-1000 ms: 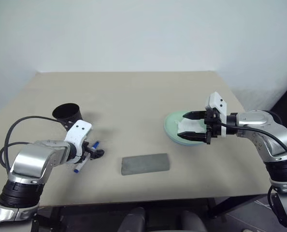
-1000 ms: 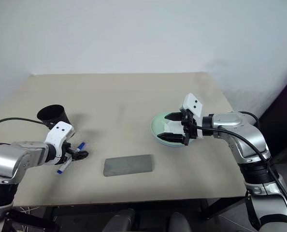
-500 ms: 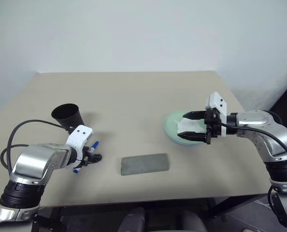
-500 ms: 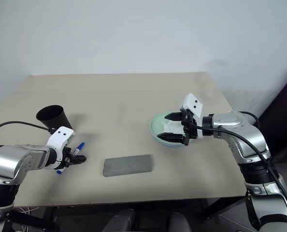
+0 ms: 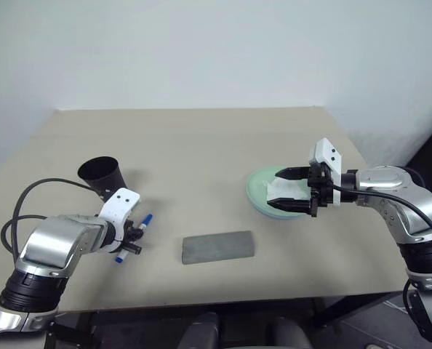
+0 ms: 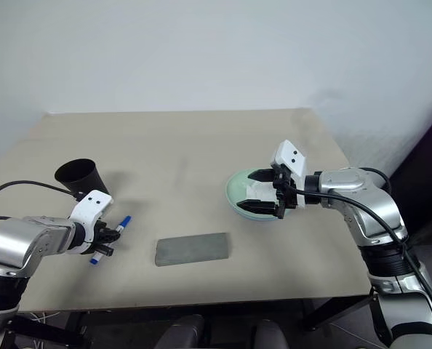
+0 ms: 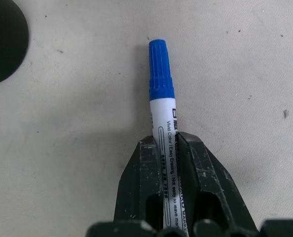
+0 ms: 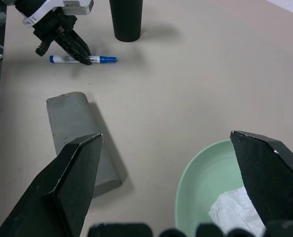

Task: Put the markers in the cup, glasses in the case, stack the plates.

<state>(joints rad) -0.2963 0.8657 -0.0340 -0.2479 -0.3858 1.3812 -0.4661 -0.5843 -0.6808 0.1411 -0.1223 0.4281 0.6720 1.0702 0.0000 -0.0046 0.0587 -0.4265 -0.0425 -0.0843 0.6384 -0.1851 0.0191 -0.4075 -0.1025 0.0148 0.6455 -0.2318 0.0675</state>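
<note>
A white marker with a blue cap lies on the table just in front of the black cup. My left gripper is shut on the marker's white barrel, its fingers pressed against both sides. The grey case lies shut at the table's front middle. A pale green plate sits at the right, with a light blue edge showing under its near side. My right gripper hangs open just over the plate. The glasses are out of view.
A crumpled white tissue lies in the green plate, between my right fingers. The table's front edge runs close below the case. Behind the table stands a pale wall.
My left gripper's fingers have closed from wide open onto the blue-capped marker, which has turned slightly on the table. The right arm, plates, case and cup have not moved.
</note>
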